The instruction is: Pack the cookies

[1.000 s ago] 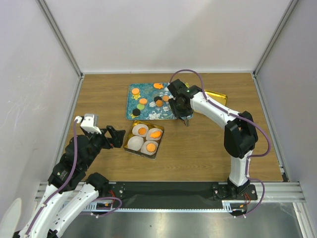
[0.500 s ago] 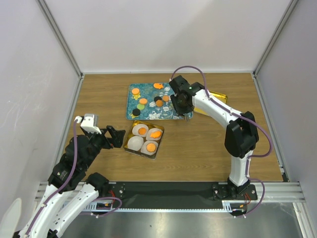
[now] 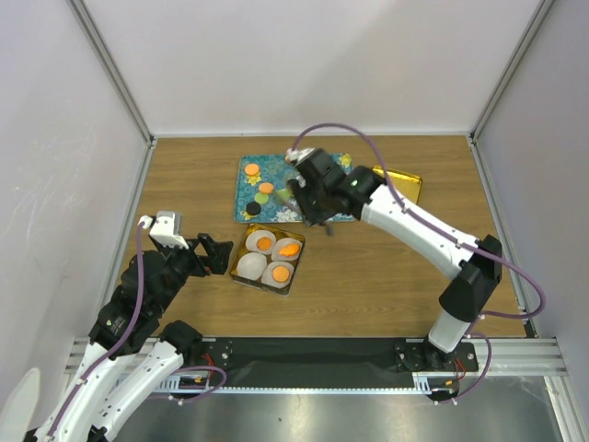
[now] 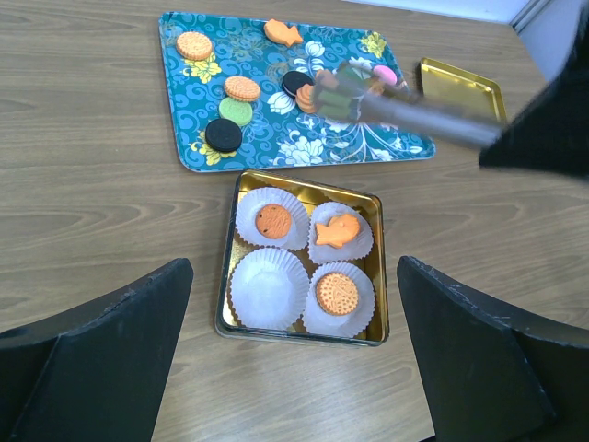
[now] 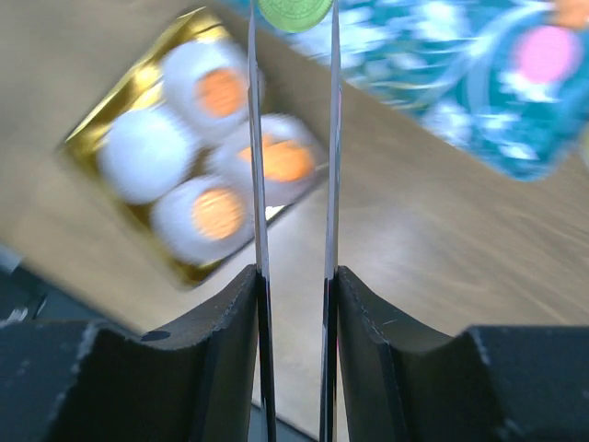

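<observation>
The right gripper [image 5: 291,32] is clenching its two long thin blades on a green cookie [image 5: 294,9], pinching it edge to edge right at the tips and holding it up in the air. Under those jaws and off to their left, the gold tin [image 4: 379,276] is showing as a blur. The teal tray [image 4: 184,138] is lying past the tips and to their right, with a pink cookie [image 5: 548,52] on it.

The left gripper [image 3: 219,255] is hanging high with its jaws spread wide, grasping nothing. Straight ahead of them, framed between the two dark fingers [image 4: 101,359], the tin is sitting on the wooden table [image 4: 92,212] with four white paper cups in it. Three cups are each carrying an orange cookie: a round one [image 4: 273,221] far left, a fish-shaped one [image 4: 339,230] far right and another round one [image 4: 337,293] near right. The near-left cup [image 4: 270,287] is lying empty.

Further ahead of the left jaws, the tray is carrying loose cookies, among them a second green one [image 4: 236,111], a dark one [image 4: 223,135] just beside it and an orange one [image 4: 194,45] at the far left corner. The blurred blades of the right gripper are crossing above the tray's right half, and a gold lid [image 4: 463,87] is lying beyond them to the right
</observation>
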Available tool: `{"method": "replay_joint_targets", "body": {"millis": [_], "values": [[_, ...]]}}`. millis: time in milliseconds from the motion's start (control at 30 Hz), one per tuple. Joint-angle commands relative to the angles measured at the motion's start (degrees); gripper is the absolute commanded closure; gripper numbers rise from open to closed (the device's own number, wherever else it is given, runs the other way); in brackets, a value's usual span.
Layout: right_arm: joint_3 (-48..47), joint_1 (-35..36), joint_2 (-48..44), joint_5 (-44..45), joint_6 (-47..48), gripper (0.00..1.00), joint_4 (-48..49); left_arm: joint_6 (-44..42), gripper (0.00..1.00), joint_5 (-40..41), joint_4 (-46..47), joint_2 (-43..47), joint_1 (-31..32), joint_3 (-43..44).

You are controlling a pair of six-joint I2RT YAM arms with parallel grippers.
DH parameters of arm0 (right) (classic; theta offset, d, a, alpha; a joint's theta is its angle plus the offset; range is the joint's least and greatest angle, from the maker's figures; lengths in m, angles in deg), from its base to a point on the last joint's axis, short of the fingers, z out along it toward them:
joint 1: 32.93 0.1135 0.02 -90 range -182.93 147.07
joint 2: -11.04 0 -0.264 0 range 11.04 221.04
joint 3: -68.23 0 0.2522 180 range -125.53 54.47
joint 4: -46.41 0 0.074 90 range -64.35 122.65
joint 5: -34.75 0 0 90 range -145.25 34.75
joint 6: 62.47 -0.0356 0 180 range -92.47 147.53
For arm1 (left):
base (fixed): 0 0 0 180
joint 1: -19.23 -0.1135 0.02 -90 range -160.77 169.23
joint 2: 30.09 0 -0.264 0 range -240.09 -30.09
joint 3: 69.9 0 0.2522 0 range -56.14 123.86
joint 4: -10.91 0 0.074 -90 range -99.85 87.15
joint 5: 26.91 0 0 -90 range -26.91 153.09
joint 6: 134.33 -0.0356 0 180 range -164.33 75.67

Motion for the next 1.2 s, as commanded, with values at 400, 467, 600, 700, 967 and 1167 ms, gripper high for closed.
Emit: {"method": "replay_joint_targets", "body": {"millis": [400, 467, 600, 700, 967, 1167], "values": [[0.4, 17.5, 2.0, 0.5, -3.2, 0.6, -2.1, -0.6, 0.0, 0.8, 1.3, 0.5, -0.2, -0.3], [1.1, 17.7, 2.5, 0.0, -3.2, 0.6, -1.8, -0.6, 0.0, 0.8, 1.3, 0.4, -0.2, -0.3], [2.6, 19.0, 3.3, -0.5, -3.5, 0.6, -1.3, -0.6, 0.0, 0.9, 1.3, 0.5, -0.2, -0.3], [3.5, 19.3, 3.4, -0.7, -3.7, 0.6, -1.0, -0.6, 0.0, 0.9, 1.3, 0.3, -0.2, -0.3], [5.3, 19.4, 2.8, -1.7, -3.9, 0.57, 0.4, -0.7, 0.0, 1.0, 1.2, 0.2, -0.2, -0.3], [5.7, 19.3, 3.0, -1.7, -3.9, 0.51, 1.1, -0.6, 0.0, 1.0, 1.1, 0.1, -0.2, -0.3]]}}
